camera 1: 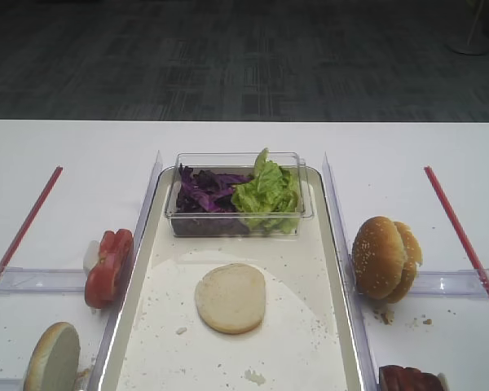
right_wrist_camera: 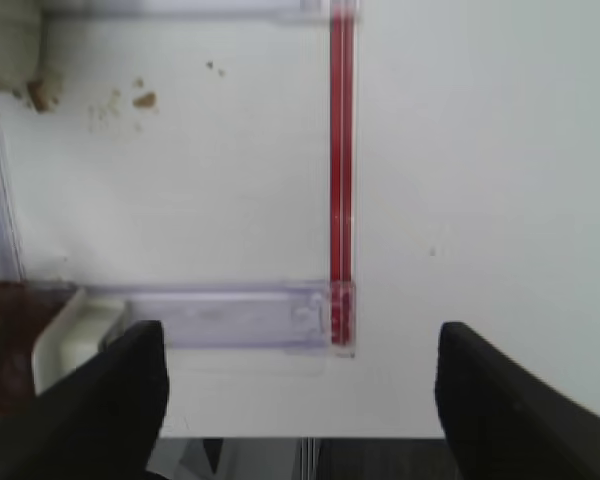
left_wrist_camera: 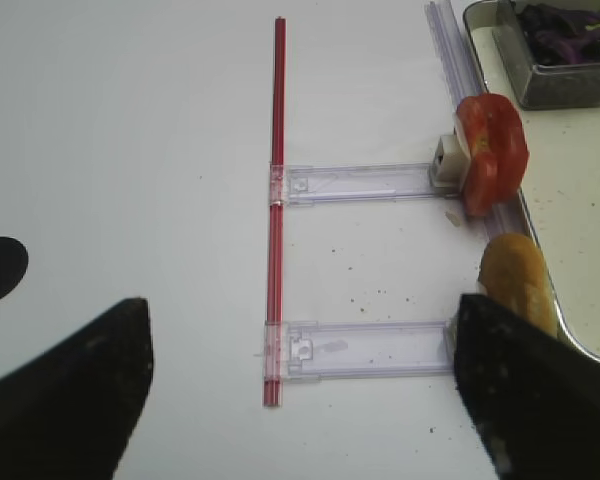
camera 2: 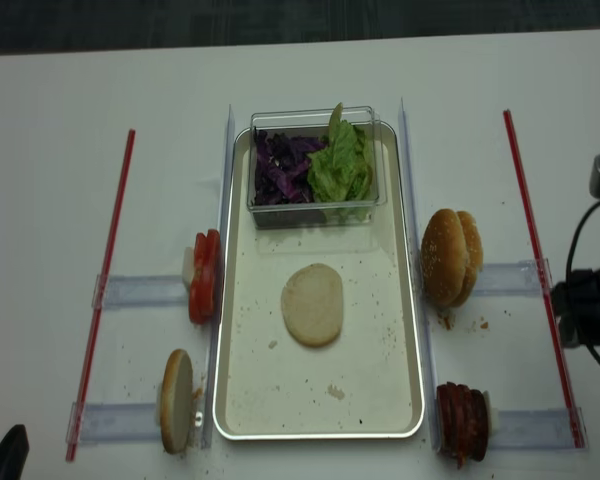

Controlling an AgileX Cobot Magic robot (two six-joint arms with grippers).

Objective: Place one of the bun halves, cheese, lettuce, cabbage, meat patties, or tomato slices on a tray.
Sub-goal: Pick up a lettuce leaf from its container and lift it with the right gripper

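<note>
Nearest the robot, both claws stand open and empty. The right gripper [right_wrist_camera: 300, 400] has its dark jaws spread wide over bare white tabletop, with the dark reddish-brown, rough-faced meat patties [camera 2: 462, 422] at its nine o'clock. The left gripper [left_wrist_camera: 300, 400] is likewise spread and grips nothing.

In the overhead view, the long silvery metal tray [camera 2: 222, 330] with its raised rim fills the centre. At its seven o'clock, outside the rim, one pale cream bun disc stands on edge; at nine o'clock the glossy red tomato slices [camera 2: 203, 276] stand as a short roll; at five o'clock the patties; at three o'clock the golden sesame-seeded bun halves [camera 2: 450, 256] lean together. One flat cream disc already lies on the crumb-flecked floor.

Farthest, at twelve o'clock, a small clear plastic tub [camera 2: 315, 212] sits on the tray, holding dark purple shredded cabbage [camera 2: 280, 168] beside the bright green crinkled lettuce [camera 2: 342, 165].

The buns look light, soft and crushable, so a gentle pinch across the flat faces seems best. Tomato is probably slippery and wet, best taken by the skin edge. Lettuce is limp and feather-light, so pinch at the pale rib.
</note>
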